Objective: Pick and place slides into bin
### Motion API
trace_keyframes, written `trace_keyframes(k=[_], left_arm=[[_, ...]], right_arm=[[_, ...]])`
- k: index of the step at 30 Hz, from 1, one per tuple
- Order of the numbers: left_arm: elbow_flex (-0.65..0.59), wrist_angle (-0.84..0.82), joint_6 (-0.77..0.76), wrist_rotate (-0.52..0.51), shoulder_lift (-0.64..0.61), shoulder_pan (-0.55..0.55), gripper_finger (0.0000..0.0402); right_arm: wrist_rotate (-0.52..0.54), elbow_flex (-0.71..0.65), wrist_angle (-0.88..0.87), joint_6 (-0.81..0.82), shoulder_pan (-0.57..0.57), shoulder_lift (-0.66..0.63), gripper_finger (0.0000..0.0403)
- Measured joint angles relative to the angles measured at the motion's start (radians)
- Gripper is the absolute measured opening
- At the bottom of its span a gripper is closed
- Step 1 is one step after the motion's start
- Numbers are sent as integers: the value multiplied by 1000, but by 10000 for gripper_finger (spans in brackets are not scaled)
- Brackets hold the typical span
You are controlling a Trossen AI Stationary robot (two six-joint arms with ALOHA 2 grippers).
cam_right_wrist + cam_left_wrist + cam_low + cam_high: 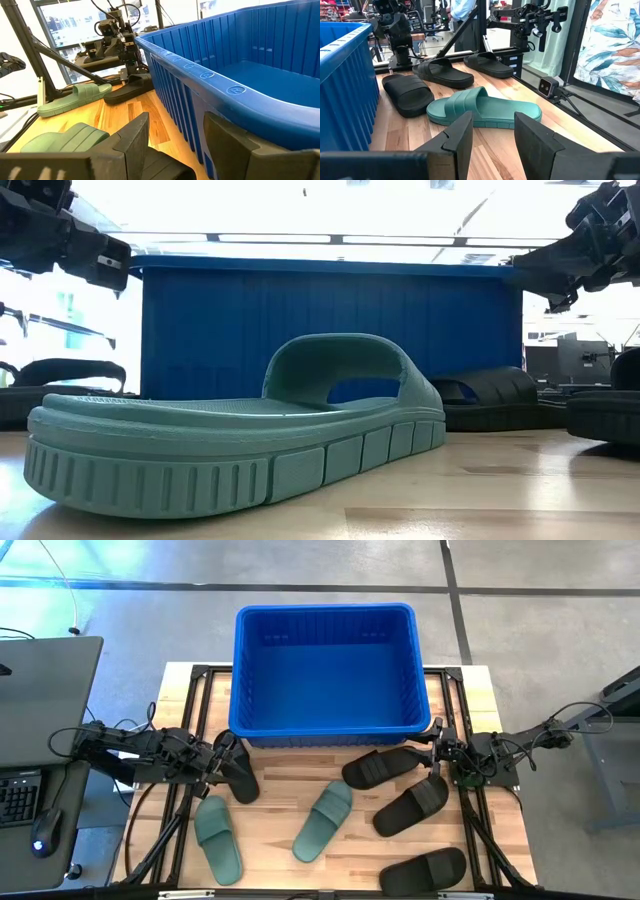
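On my left side, my left gripper (222,762) hangs just above a black slide (240,778) near the front left corner of the bin (325,730). Its two fingers (460,137) are spread apart and hold nothing. That black slide is the closest one to it, right under it, with its long way pointing from the bin toward the table's front edge. A green slide (218,838) lies a bit past it, near the front edge. In the middle lies another green slide (325,821), tilted. On my right side, my right gripper (437,743) waits by the bin's front right corner, fingers spread too, empty. Three black slides (411,806) lie near it. The bin has no slides inside yet. I think my left arm should go first.
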Motion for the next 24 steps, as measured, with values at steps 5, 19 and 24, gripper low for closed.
trace_keyframes(k=[5,19,24], left_arm=[[0,0,0,0,0,0,128],[0,-5,69,-47,0,-1,128],[-1,-11,144,-121,0,-1,128]], right_arm=[[0,0,0,0,0,0,179],[0,0,0,0,0,0,179],[0,0,0,0,0,0,179]])
